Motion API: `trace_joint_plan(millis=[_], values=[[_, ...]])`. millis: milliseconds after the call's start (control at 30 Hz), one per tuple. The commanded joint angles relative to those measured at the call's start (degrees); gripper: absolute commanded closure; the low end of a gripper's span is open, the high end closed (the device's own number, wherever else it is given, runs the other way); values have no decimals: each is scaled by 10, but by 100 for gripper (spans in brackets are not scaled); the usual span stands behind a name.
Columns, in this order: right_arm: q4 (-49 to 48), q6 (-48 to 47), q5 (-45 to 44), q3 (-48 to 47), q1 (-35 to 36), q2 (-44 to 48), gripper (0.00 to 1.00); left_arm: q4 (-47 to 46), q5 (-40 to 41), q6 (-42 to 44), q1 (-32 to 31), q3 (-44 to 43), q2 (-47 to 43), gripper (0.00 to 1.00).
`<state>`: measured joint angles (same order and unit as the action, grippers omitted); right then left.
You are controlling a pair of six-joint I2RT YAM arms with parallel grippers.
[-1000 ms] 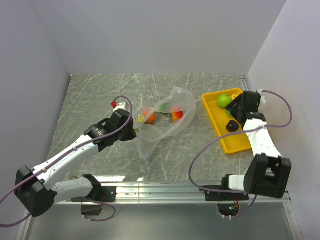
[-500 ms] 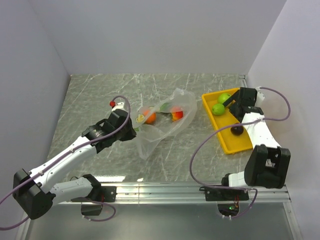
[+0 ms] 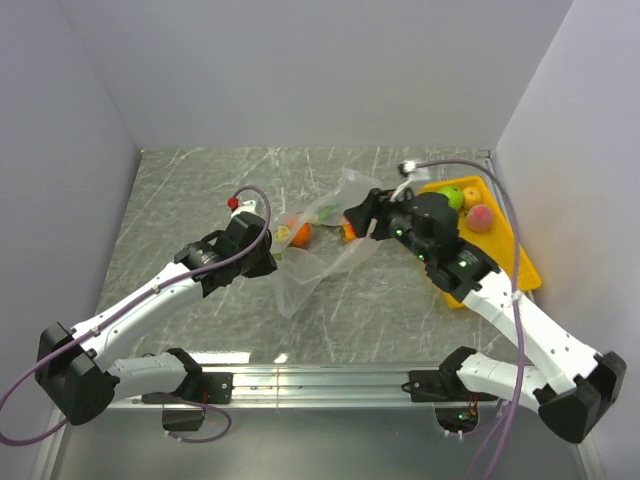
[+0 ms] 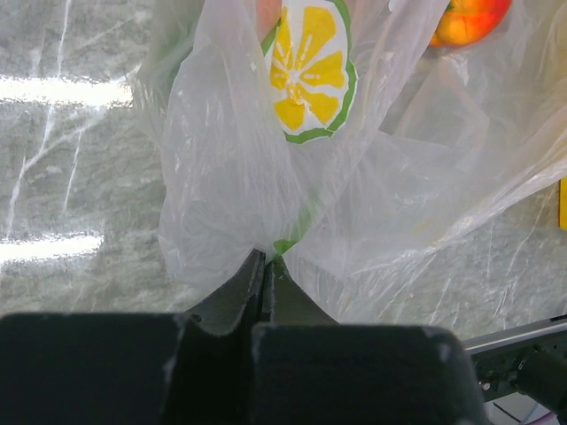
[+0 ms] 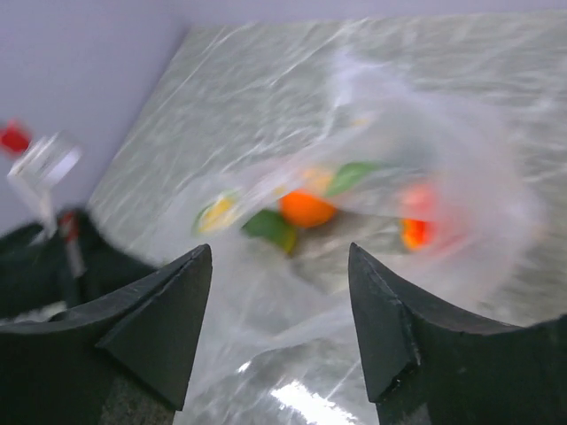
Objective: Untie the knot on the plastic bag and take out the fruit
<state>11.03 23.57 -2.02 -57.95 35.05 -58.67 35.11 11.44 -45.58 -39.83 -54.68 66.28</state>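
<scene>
The clear plastic bag (image 3: pixel 322 258) lies crumpled mid-table, with fruit inside: an orange (image 3: pixel 299 236) and a red-orange piece (image 3: pixel 347 233). My left gripper (image 3: pixel 272 263) is shut on the bag's left edge. In the left wrist view its fingertips (image 4: pixel 264 262) pinch the film (image 4: pixel 399 177) under the printed lemon slice (image 4: pixel 310 75). My right gripper (image 3: pixel 353 222) is open at the bag's right side. In the right wrist view it (image 5: pixel 279 251) holds nothing, and the bag (image 5: pixel 381 150) and the orange (image 5: pixel 306 210) lie ahead, blurred. I cannot make out the knot.
A yellow tray (image 3: pixel 502 262) lies at the right by the wall, partly under my right arm, holding a green fruit (image 3: pixel 452 197) and a pink-red fruit (image 3: pixel 480 217). White walls close in the table on three sides.
My right arm has swung left from over the yellow tray to the bag's right side. The left gripper has kept its pinch on the bag, almost in place.
</scene>
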Motion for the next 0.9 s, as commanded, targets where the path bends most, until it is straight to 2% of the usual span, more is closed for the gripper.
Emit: trace_joint_plan(millis=[0,67,200,300,467,633,733,867], values=[[-34,-39,17,-26,67,-69,32,-1,2,15,-2,-29,3,99],[-49,-39,14,-33,83,-119,35,0,2,14,-2,-29,2,99],[-98,19,-32,-37,84,-215,49,1,6,8,-2,-25,-3,99],[-125,57,-52,-33,82,-292,50,1,9,-1,-2,-19,-8,99],[-140,67,60,-32,112,-391,48,-8,11,-14,-2,-3,-13,100],[-123,54,86,9,182,-388,47,-15,25,-15,-2,11,-12,99],[-125,60,105,41,187,-372,46,-20,30,-17,-2,21,-9,99],[-102,43,55,28,181,-340,45,-19,36,-16,-2,30,-6,99]])
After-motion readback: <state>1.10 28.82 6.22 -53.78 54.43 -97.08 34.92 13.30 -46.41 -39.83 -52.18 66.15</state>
